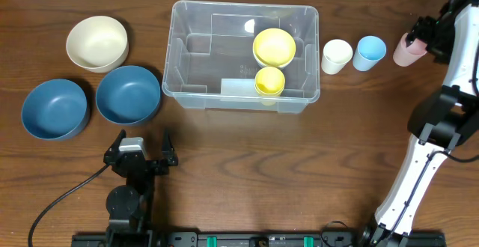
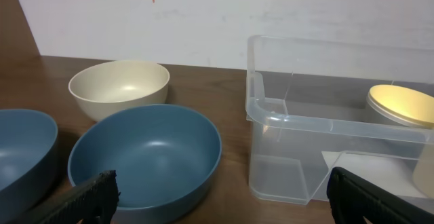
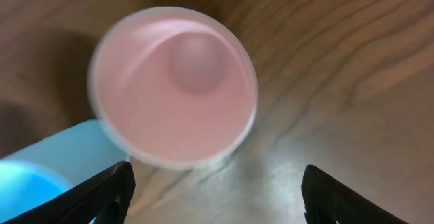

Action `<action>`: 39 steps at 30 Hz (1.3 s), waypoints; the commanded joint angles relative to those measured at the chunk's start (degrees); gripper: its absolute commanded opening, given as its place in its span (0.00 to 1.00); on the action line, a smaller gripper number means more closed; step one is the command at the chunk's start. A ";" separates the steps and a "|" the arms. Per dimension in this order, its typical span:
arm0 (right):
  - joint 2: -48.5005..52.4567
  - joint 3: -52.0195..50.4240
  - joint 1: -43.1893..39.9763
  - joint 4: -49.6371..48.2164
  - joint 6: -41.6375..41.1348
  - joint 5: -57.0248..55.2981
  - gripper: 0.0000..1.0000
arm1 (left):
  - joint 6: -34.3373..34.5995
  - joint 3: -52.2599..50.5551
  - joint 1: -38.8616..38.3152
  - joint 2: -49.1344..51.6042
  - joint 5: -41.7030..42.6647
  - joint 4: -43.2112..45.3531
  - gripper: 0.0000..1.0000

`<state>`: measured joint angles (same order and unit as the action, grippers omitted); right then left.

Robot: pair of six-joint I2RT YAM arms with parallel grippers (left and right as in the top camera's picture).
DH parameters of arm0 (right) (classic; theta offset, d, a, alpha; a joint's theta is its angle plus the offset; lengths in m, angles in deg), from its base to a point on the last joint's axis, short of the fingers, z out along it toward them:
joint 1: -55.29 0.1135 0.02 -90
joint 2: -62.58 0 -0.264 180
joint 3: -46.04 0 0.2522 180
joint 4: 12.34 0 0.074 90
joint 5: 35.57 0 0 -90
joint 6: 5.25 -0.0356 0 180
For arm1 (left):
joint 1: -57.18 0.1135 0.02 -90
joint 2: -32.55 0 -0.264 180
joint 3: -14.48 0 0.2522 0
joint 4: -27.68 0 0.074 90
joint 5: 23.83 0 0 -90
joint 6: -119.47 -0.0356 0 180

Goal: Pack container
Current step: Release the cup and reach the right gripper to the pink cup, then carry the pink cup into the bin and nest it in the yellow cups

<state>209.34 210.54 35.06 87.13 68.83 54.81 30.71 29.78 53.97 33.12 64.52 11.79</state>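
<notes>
The clear plastic container [image 1: 179,67] stands at the table's back middle, holding a yellow bowl [image 1: 274,46] and a yellow cup [image 1: 269,81]; it also shows in the left wrist view [image 2: 285,125]. My right gripper [image 1: 420,37] is open, directly above a pink cup [image 1: 405,52], which stands upright on the table and fills the right wrist view [image 3: 175,85]; my fingers [image 3: 217,197] are apart, not touching it. My left gripper [image 1: 142,151] is open and empty near the front edge [image 2: 217,197].
A cream cup [image 1: 336,56] and a light blue cup [image 1: 370,52] stand right of the container. A cream bowl [image 1: 96,43] and two blue bowls [image 1: 128,94] [image 1: 53,108] lie to its left. The blue cup [image 3: 47,163] sits beside the pink one.
</notes>
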 commanded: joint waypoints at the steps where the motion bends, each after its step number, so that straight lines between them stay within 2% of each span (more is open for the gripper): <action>1: 1.86 0.15 -0.48 -0.76 -0.39 -0.39 0.78 | -0.76 -1.31 0.28 -0.35 -0.46 -1.92 0.98; 11: 2.64 0.15 -0.87 -3.04 -0.79 -1.70 0.73 | -0.79 -1.31 0.28 -0.35 -0.46 -1.92 0.98; 23: 3.02 0.09 -0.87 -2.32 -0.79 -3.63 0.45 | -0.79 -1.31 0.28 -0.35 -0.46 -1.92 0.98; 28: 3.37 -1.07 -1.01 -2.21 -0.81 -3.67 0.40 | -0.79 -1.31 0.28 -0.35 -0.46 -1.92 0.98; 35: 3.37 -3.23 -1.36 -2.64 -0.81 -4.72 0.22 | -0.79 -1.31 0.28 -0.35 -0.46 -1.92 0.98; 39: 3.37 -3.34 -1.36 -2.54 -1.22 -4.70 0.01 | -0.79 -1.31 0.28 -0.35 -0.46 -1.92 0.98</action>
<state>211.46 207.46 34.31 84.44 68.41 51.14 30.71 29.78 53.97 33.12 64.52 11.79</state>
